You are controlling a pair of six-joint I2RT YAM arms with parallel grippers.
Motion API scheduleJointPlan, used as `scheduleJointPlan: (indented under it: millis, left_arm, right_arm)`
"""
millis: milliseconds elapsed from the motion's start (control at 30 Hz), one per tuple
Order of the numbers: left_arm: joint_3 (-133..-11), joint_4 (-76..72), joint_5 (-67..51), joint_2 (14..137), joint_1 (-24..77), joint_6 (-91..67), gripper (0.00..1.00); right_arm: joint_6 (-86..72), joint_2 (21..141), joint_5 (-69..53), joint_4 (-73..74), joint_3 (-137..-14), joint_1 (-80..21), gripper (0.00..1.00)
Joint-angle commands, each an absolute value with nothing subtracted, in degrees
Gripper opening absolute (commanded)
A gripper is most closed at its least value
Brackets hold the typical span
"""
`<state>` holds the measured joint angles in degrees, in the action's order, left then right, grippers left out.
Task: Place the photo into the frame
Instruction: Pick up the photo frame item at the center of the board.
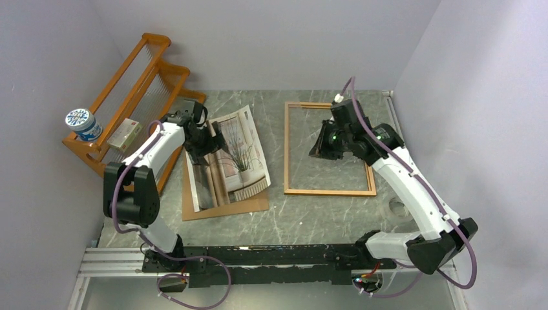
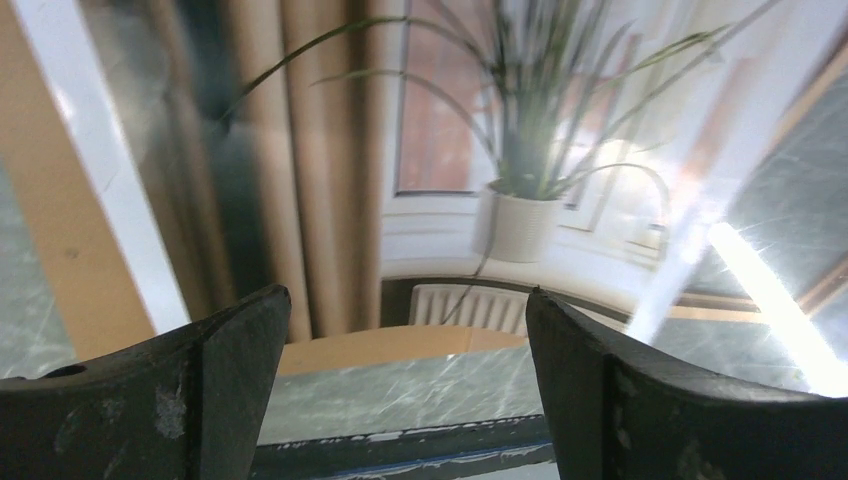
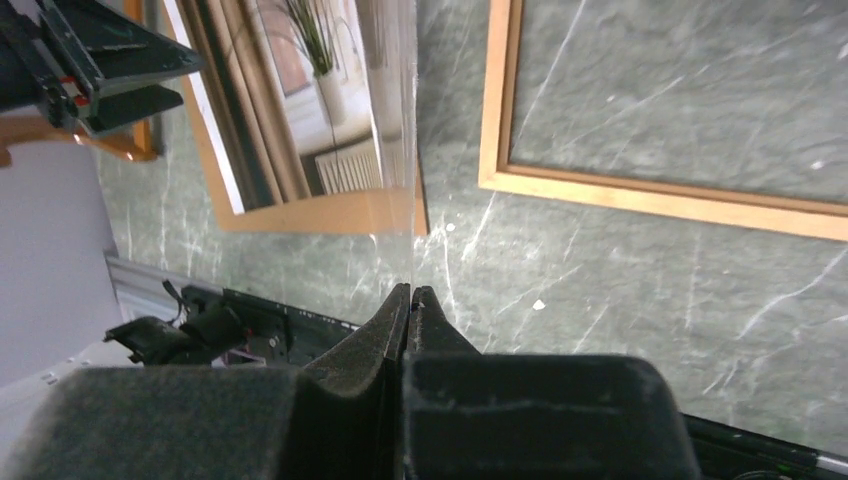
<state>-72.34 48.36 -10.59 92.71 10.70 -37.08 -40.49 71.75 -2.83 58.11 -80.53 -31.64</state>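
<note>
Currently, photo (image 1: 247, 161) on brown board (image 1: 226, 208), lying outside frame (image 1: 329, 191)

Orange wooden shelf rack (image 1: 139, 84) stood along left wall, far-left of grey marble-look tabletop (image 1: 310, 219). Blue-and-white round tub (image 1: 83, 124) sat on rack's near end; small flat box (image 1: 125, 134) lay just beside it. Plain brown backing board (image 1: 223, 208) lay flat right of rack. Aluminium rail (image 1: 110, 261) ran along near edge.
</note>
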Motion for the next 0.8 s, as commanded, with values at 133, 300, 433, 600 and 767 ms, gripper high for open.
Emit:
scheduleJointPlan:
  millis: [133,300,433,600,767]
  left_arm:
    - [-81.2,41.1,-23.7,101.9,10.4,-36.9,0.94]
    - [-84.5,37.7,-31.3,106.6,9.9,-39.8,0.94]
    - [-84.8,32.6,-37.5,108.7,9.5,-43.8,0.94]
    - [-80.5,18.7,-45.7,110.2,9.4,-56.8,0.94]
    - [-76.8,8.9,-49.0,110.9,9.4,-69.9,0.94]
  right_arm:
    - [-36.7,70.9,-1.9,58.1,-93.0,-25.4,0.00]
    - [-40.6,71.0,-4.4,54.0,-96.7,-23.7,0.00]
    - [-44.7,71.0,-5.1,49.4,-98.1,-23.5,0.00]
    - [-49.3,72.0,-5.9,43.8,-99.1,-23.4,0.00]
    - [-53.8,73.7,-8.1,38.1,-100.2,-23.4,0.00]
